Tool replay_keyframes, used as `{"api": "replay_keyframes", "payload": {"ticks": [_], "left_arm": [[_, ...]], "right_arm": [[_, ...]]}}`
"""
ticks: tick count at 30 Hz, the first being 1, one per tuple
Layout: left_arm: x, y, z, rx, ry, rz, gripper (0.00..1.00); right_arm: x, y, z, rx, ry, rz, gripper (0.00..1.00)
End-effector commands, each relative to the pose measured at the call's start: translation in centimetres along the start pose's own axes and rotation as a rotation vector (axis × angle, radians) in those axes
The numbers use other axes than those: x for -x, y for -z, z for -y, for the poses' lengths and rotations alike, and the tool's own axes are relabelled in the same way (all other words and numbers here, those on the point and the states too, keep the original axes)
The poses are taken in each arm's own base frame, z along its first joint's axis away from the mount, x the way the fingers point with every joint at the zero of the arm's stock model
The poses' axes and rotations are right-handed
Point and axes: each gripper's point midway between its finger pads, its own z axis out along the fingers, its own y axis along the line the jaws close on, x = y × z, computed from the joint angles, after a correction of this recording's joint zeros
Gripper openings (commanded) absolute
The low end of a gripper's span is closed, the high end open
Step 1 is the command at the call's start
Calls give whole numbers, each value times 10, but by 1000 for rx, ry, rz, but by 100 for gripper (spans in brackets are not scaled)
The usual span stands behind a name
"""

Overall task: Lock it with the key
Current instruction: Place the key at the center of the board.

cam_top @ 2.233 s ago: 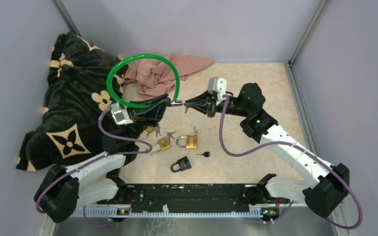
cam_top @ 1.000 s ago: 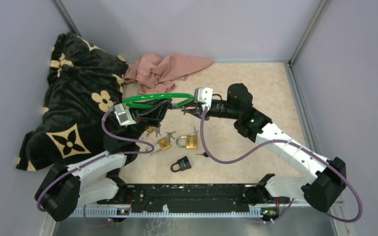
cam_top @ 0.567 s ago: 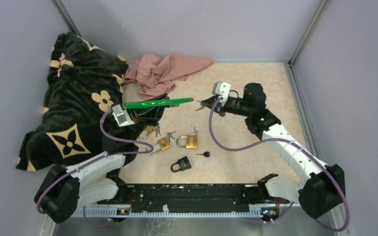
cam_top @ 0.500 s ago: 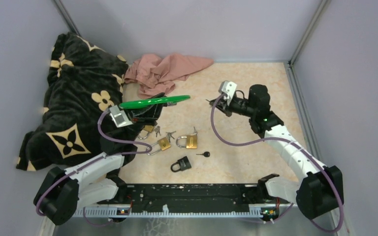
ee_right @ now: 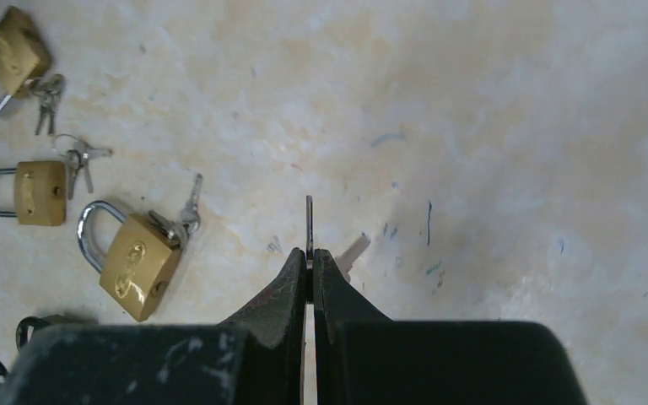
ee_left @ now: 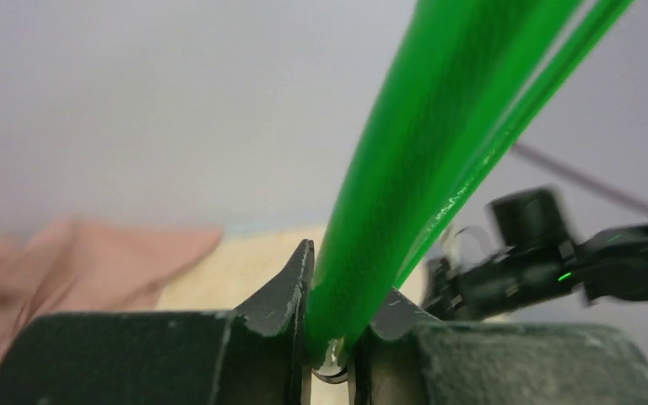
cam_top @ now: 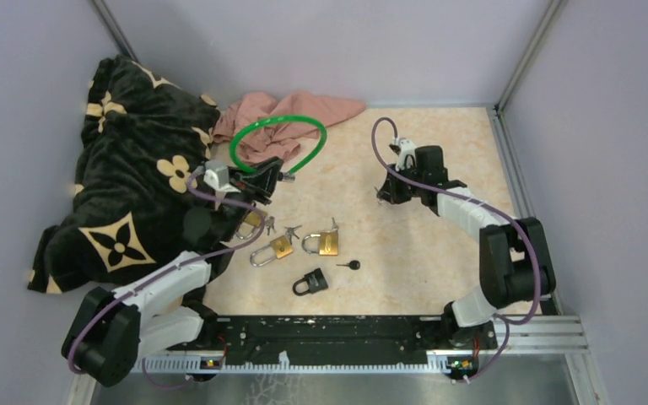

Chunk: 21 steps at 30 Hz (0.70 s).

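Key pinched in R jaws, green cable lock in L jaws.

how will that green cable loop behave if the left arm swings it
Probably springy, not limp: the green cable holds an open loop beyond the left gripper, pinched only at its end. It would likely wobble when swung. Its glossy sheath might slip.

bright green plastic-coated cable lock | thin silver metal key | black plush blanket with tan flower pattern | crumpled dusty-pink cloth | brass padlocks with silver shackles | small black padlock | beige marbled tabletop | pale lilac walls
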Motion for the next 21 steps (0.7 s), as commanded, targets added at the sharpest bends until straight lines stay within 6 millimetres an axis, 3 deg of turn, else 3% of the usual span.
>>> {"api": "replay_keyframes", "payload": {"ticks": [1, 3, 8, 13, 18, 19, 20, 21], "left_arm": [[-104, 54, -67, 239, 38, -421, 0], [-100, 53, -55, 176, 50, -418, 0], [-70, 31, -30, 60, 84, -288, 0], [-90, 40, -31, 95, 160, -363, 0], [-91, 43, -26, 91, 180, -367, 0], [-91, 43, -25, 89, 179, -366, 0], [-91, 44, -25, 88, 178, -367, 0], [-92, 44, -25, 91, 177, -368, 0]], "right_arm": [[-18, -3, 11, -85, -223, -78, 0], [-17, -4, 9, -77, -235, -70, 0], [-21, -5, 10, -80, -247, -79, 0], [-41, -9, 24, -151, -287, -132, 0], [-46, -16, 35, -190, -293, -168, 0], [-46, -18, 36, -197, -290, -176, 5], [-45, -19, 38, -203, -289, -181, 22], [-40, -19, 39, -204, -284, -181, 52]]}}
